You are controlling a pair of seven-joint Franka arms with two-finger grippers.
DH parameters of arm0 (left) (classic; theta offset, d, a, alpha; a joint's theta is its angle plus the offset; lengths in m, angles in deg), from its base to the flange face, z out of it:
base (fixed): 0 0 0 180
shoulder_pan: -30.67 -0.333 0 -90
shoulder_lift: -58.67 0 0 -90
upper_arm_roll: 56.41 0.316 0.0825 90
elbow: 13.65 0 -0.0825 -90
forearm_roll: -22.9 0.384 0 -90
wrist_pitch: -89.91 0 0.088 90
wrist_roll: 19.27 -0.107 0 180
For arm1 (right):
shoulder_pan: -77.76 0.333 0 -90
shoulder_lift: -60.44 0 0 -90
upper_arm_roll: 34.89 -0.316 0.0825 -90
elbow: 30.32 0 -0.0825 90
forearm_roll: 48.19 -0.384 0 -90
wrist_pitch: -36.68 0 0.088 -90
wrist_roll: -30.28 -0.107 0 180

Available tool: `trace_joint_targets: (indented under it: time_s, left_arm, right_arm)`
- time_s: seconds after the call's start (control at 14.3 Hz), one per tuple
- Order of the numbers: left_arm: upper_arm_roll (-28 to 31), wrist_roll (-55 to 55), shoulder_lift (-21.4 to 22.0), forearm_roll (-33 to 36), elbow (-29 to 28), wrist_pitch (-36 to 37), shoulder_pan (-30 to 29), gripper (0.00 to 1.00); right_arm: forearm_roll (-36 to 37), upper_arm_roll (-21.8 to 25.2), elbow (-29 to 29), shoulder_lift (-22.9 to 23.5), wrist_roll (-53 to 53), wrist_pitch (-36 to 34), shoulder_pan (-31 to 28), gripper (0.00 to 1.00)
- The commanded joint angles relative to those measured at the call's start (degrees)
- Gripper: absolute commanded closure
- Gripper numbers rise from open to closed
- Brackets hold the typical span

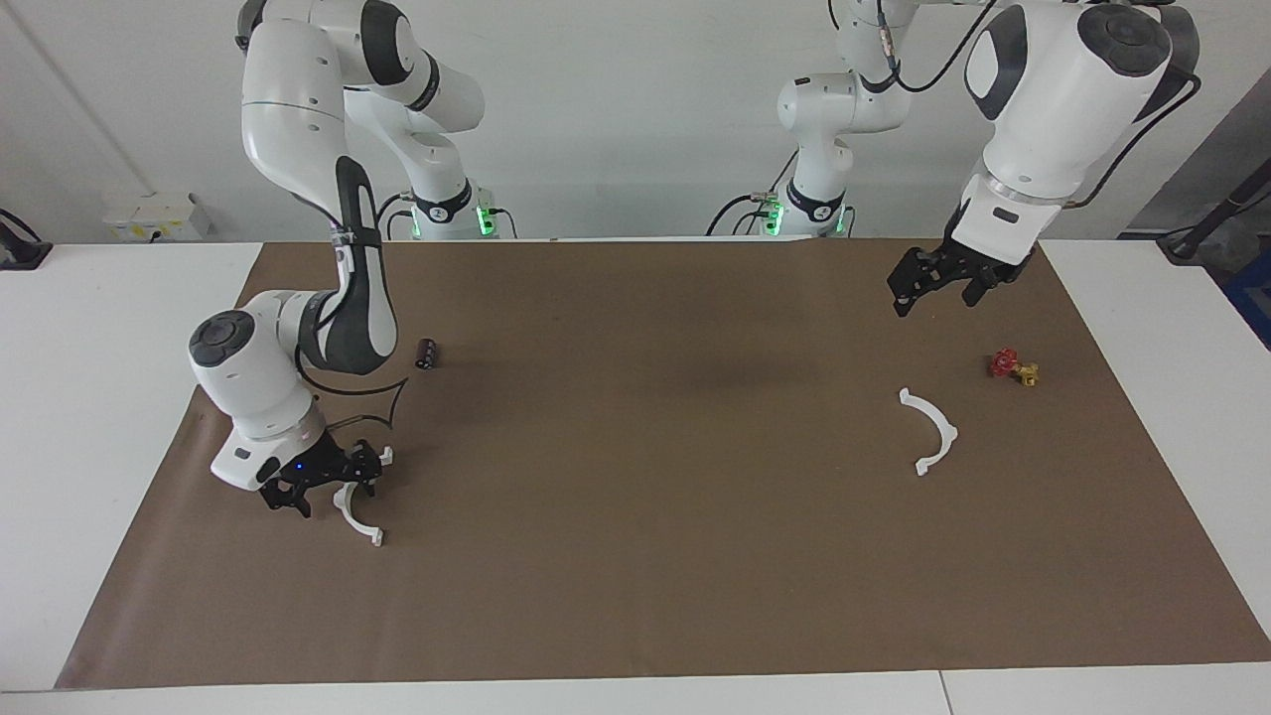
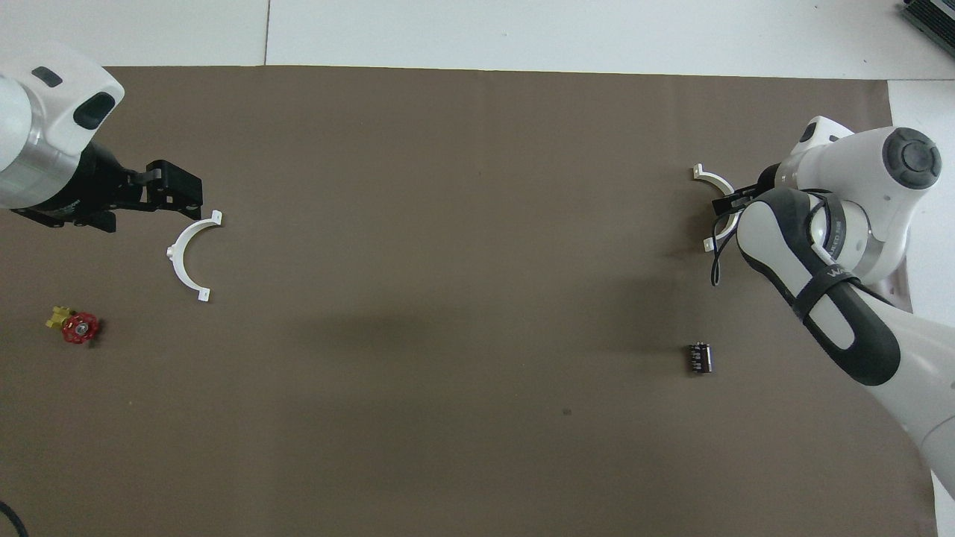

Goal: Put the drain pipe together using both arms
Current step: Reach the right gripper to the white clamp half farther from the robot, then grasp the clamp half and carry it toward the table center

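Right black two-finger gripper (image 1: 320, 484) low over thin white plastic half-ring arc (image 1: 354, 516) near right arm's end, jaw state unclear; centre on mid-curve, close gently, lift level; left black two-finger gripper (image 1: 935, 280) waiting spread wide.

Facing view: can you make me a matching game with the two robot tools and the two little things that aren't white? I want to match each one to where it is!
Things:
1. left tool
2. right tool
3. small red-and-yellow valve
4. small black ridged cylinder

Places:
A. low, at a thin white plastic half-ring
B. on the brown mat, toward the right arm's end
C. up in the air, open
D. on the mat, toward the left arm's end

Pairs: 1-C, 2-A, 3-D, 4-B
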Motion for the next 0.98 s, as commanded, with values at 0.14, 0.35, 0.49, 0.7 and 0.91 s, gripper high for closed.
trace_joint_targets:
  time_s: [0.14,0.35,0.49,0.7,0.91]
  left_arm:
    - [0.4,-0.5,0.0,-0.4,0.5,-0.1,0.6,0.0]
    - [0.4,-0.5,0.0,-0.4,0.5,-0.1,0.6,0.0]
    - [0.3,-0.4,0.0,-0.4,0.5,-0.1,0.6,0.0]
    - [0.3,-0.4,0.0,-0.4,0.6,-0.1,0.6,0.0]
    - [0.3,-0.5,0.0,-0.3,0.5,-0.1,0.6,0.0]
  right_arm:
    - [-2.1,-0.5,0.9,0.4,1.0,0.4,-0.5,1.0]
    - [-2.0,-0.5,1.7,0.0,-0.1,-0.8,0.0,1.0]
    - [-1.7,-0.4,2.0,-1.2,-1.1,-2.3,0.8,1.0]
    - [0.2,0.1,2.2,-4.0,-9.3,-6.5,5.6,1.0]
    - [7.0,0.0,3.7,-5.5,-20.3,-10.4,11.2,1.0]
